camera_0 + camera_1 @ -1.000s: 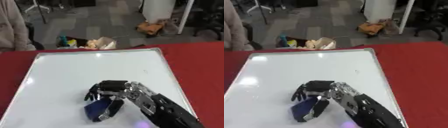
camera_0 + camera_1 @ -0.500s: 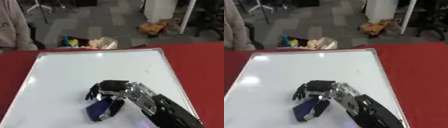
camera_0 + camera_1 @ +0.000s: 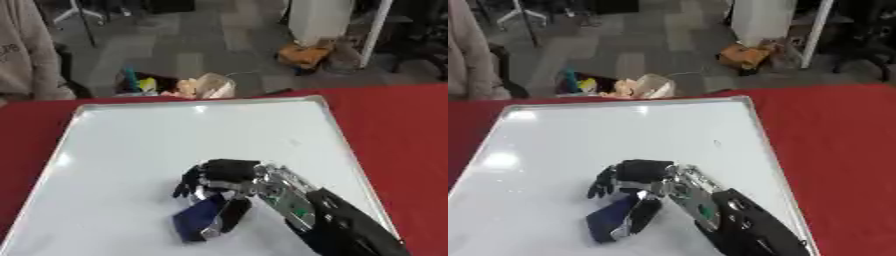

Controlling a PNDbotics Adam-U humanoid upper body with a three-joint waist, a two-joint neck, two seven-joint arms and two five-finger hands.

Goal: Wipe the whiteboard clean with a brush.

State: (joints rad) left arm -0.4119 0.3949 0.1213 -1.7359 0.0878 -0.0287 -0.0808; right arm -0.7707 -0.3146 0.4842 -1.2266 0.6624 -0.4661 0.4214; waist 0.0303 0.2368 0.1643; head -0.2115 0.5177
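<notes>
A white whiteboard (image 3: 157, 145) with a silver frame lies flat on the red table. My right hand (image 3: 220, 180) comes in from the lower right and rests on the board's lower middle. Its fingers curl over a dark blue brush (image 3: 198, 218) that lies flat against the board, with the thumb alongside it. A small faint mark (image 3: 293, 142) shows on the board to the upper right of the hand. The left hand is in neither view.
Red table surface (image 3: 402, 135) surrounds the board on the right. Beyond the far edge are a bag of coloured items (image 3: 179, 86) on the floor and a person's grey sleeve (image 3: 31, 55) at the upper left.
The hand and the brush keep almost the same place on the board; the pictures have shifted slightly.
</notes>
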